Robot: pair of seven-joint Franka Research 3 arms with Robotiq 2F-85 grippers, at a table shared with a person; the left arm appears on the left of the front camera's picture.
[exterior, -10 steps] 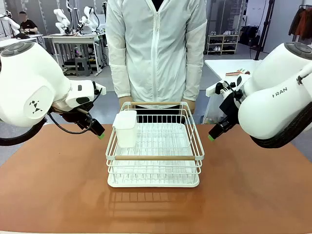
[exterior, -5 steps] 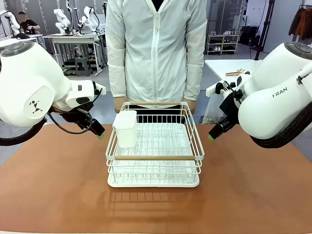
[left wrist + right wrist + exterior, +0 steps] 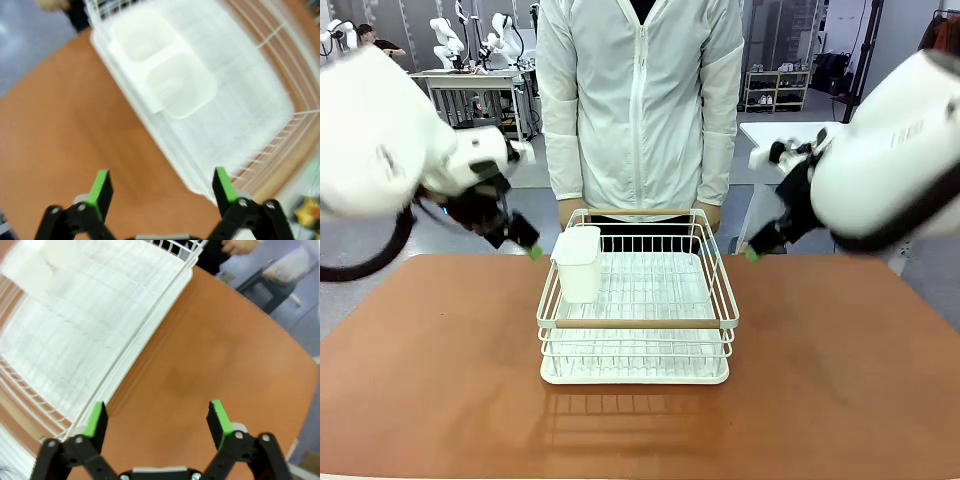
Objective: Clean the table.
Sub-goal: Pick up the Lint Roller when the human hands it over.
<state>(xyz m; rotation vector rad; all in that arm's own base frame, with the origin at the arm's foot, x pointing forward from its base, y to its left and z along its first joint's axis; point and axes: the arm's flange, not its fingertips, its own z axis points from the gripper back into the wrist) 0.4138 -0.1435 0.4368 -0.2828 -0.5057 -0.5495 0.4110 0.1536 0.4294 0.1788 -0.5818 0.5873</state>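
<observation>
The reddish-brown table point(image 3: 440, 380) carries a white wire dish rack point(image 3: 638, 300) at its middle, with a white plastic cup holder point(image 3: 578, 262) hooked on the rack's left rim. My left gripper point(image 3: 534, 250) hovers open just left of that holder, above the table's far edge; its wrist view shows the holder point(image 3: 170, 75) and rack point(image 3: 240, 105) ahead of the open gripper point(image 3: 162, 186). My right gripper point(image 3: 750, 254) hangs open beside the rack's far right corner; its wrist view shows the rack point(image 3: 85, 335) left of bare table point(image 3: 215, 350) and the open gripper point(image 3: 157, 421).
A person in a white jacket point(image 3: 640, 100) stands at the far side, hands point(image 3: 708, 215) close behind the rack's back rim. A white-topped table point(image 3: 790, 135) stands behind on the right. Bare tabletop lies in front of and beside the rack.
Both arms have lifted; the left gripper moved up near the cup holder, the right gripper rose slightly. The rack stayed put.
</observation>
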